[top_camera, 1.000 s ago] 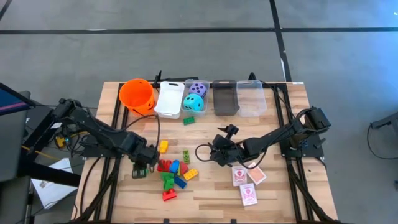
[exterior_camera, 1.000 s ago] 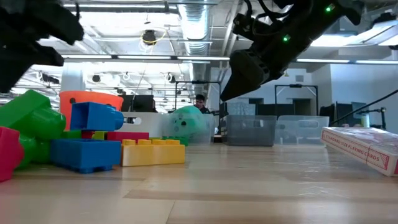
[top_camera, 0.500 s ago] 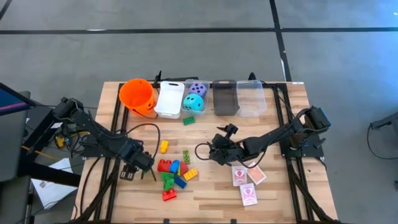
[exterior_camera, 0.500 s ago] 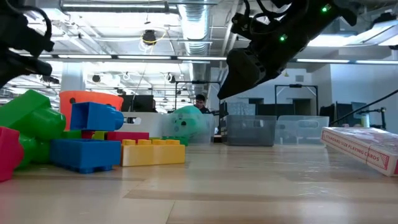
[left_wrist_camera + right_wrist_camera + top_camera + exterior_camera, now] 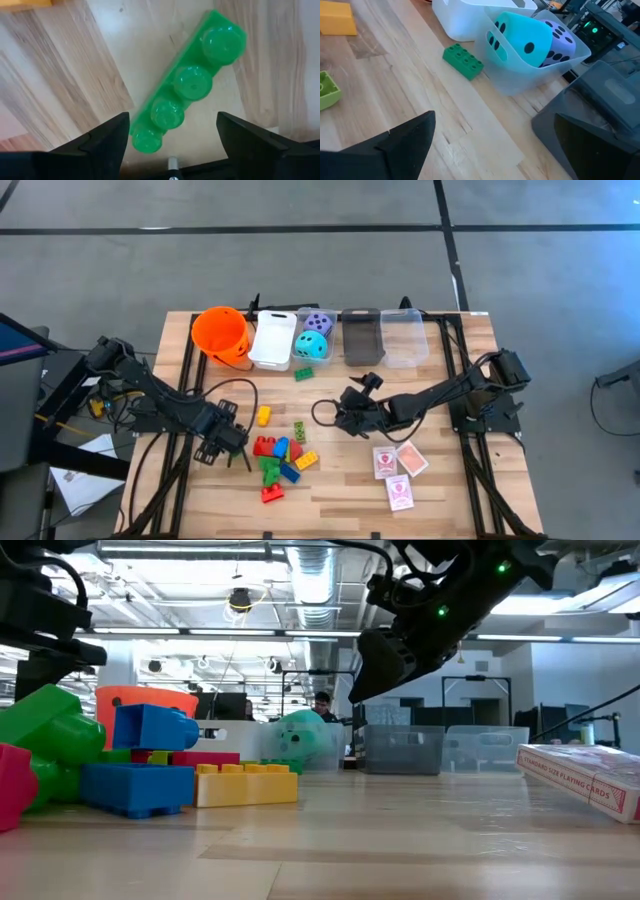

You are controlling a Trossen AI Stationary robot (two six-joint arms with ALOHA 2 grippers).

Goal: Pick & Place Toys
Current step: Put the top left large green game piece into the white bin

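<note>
1. Having lowered by the brick pile's edge, the left gripper (image 5: pixel 222 442) now hangs just left of the pile, its fingers (image 5: pixel 107 142) spread wide and empty. A long green brick (image 5: pixel 187 87) lies flat under them, apparently not yet gripped.
2. The right gripper (image 5: pixel 345 418) has barely moved at mid-desk, fingers wide and holding nothing.
3. Counted from above: about a dozen bricks lie loose. Three packs of playing cards (image 5: pixel 398 473) lie front right.
4. Two dice, teal die (image 5: pixel 525 37) and purple die (image 5: pixel 559 42), sit together in one clear bin (image 5: pixel 505 82).
5. Sorting looks barely begun.
</note>
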